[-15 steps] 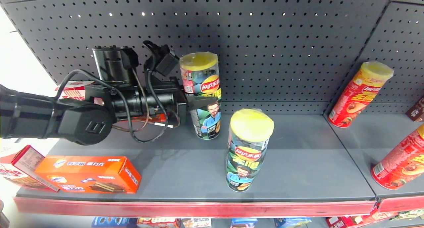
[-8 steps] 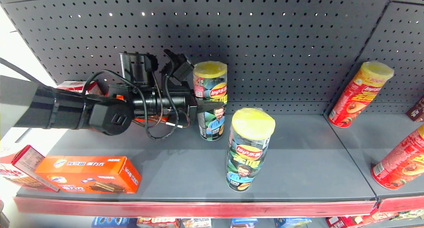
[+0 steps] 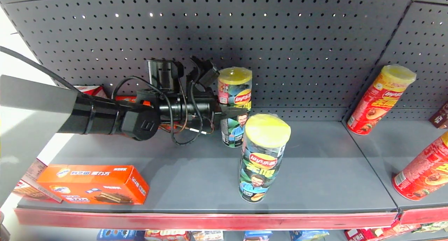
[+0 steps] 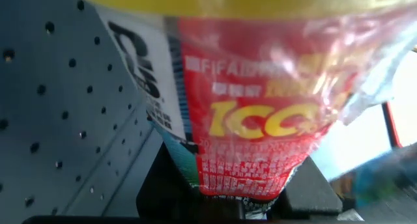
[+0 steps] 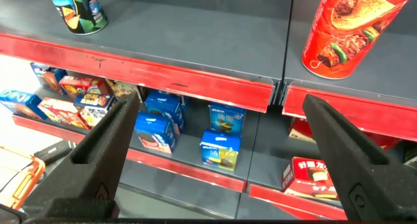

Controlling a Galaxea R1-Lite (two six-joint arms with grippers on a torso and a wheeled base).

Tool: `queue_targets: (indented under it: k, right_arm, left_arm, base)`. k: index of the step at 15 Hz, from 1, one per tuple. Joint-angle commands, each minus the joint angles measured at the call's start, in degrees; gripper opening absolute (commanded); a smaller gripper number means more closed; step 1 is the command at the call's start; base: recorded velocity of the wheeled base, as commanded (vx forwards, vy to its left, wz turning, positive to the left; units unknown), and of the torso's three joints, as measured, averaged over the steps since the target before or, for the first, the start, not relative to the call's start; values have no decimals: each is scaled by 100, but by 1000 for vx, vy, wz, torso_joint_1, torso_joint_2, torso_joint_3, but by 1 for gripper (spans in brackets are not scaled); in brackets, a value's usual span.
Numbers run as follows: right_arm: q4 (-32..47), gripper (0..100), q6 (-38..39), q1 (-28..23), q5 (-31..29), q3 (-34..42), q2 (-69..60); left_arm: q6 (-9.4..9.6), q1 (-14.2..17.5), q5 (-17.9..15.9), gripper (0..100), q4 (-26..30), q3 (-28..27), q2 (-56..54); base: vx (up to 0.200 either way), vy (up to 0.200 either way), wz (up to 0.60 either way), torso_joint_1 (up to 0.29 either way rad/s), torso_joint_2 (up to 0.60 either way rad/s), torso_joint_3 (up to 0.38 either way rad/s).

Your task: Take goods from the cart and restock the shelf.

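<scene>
1. Head view, far left: an orange box [image 3: 92, 184] lies flat at the front edge of the shelf [image 3: 315, 171]. A second box [image 3: 29, 190] sits against its left end.
2. The left arm comes in from the left, roughly level above the shelf. The left gripper [image 3: 233, 112] sits close to the pegboard [image 3: 297, 52] at the back.
3. Its fingers [image 3: 225, 111] are closed narrow on the mid-body of the held can [image 3: 236, 89]. The can is upright with its yellow lid on top. Its base is at the back of the shelf, but I can't tell whether it touches the surface.
4. The front can [image 3: 264, 157] has the same design and stands upright on the shelf, nearer the front edge and just right of the held can. Nothing grips it. Its lid overlaps the held can in this view, so I can't tell whether there is a gap between them.
5. Right bay: two red cans, one [image 3: 381, 99] at the back by the pegboard and one [image 3: 425, 172] near the front edge.
6. Left wrist view: close-up of the held can's printed wrap, with dark fingers [image 4: 313, 188] pressed on both sides of it and the pegboard beside.
7. Right wrist view: the right gripper [image 5: 225, 159] hangs in front of the shelf's red rail [image 5: 163, 64]. Its fingers [image 5: 98, 159] are spread wide with nothing between them. Blue boxes [image 5: 221, 136] sit on the lower shelf beyond.
</scene>
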Motion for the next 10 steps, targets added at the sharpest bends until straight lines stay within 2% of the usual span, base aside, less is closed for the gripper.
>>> queue_targets:
  k: [1, 7, 10]
  right_arm:
    - [0, 100, -2, 4, 0, -1, 10]
    - [0, 100, -2, 4, 0, -1, 10]
    - [0, 100, -2, 4, 0, -1, 10]
  left_arm:
    - [-4, -32, 8, 0, -5, -164, 186]
    - [-12, -58, -1, 0, -5, -550, 529]
    - [-12, -93, -1, 0, -5, -568, 617]
  base:
    - [0, 0, 0, 0, 0, 0]
    - [0, 0, 0, 0, 0, 0]
    - [0, 0, 0, 0, 0, 0]
